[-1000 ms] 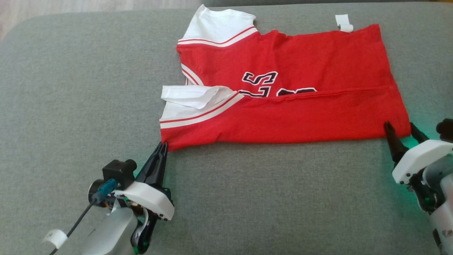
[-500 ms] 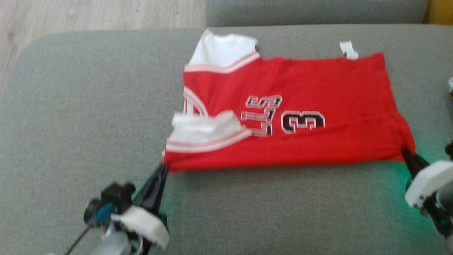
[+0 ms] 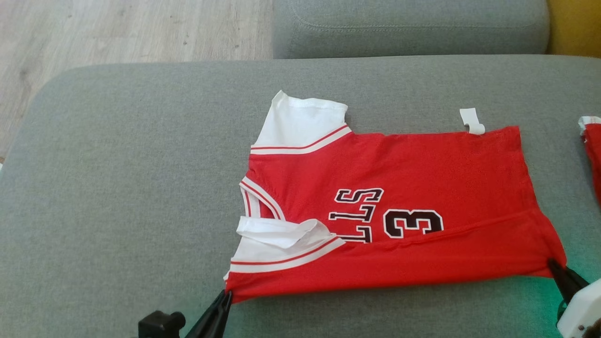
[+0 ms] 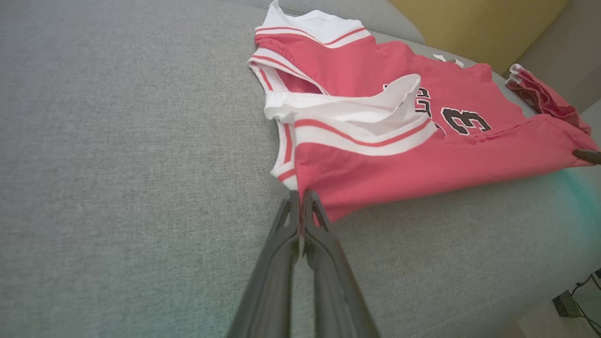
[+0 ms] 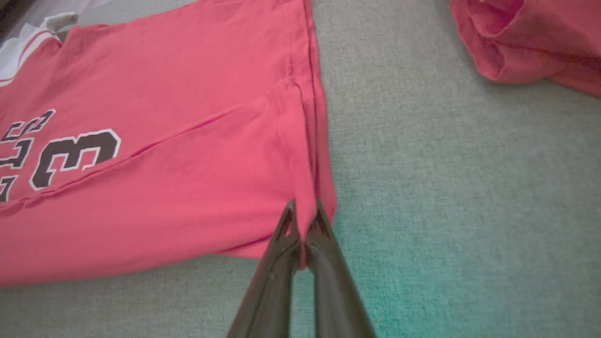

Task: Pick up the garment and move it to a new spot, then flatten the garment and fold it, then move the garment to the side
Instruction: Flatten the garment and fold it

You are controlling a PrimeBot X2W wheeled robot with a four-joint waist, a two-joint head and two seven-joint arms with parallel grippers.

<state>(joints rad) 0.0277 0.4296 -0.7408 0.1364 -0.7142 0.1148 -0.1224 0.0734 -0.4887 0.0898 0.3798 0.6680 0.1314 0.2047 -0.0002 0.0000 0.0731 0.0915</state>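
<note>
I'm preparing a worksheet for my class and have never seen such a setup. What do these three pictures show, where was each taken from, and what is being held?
This is a two-armed robot folding clothes on a grey sofa cushion. One picture looks down from a camera on its head. The other two come from cameras on its wrists, looking along each gripper's two dark fingers. A red jersey with white sleeves and a number 3 lies on the cushion, its near edge folded over. The left gripper is shut on the near corner at the sleeve end; the right gripper is shut on the near corner at the hem end. A second red garment lies apart, to the right.
</note>
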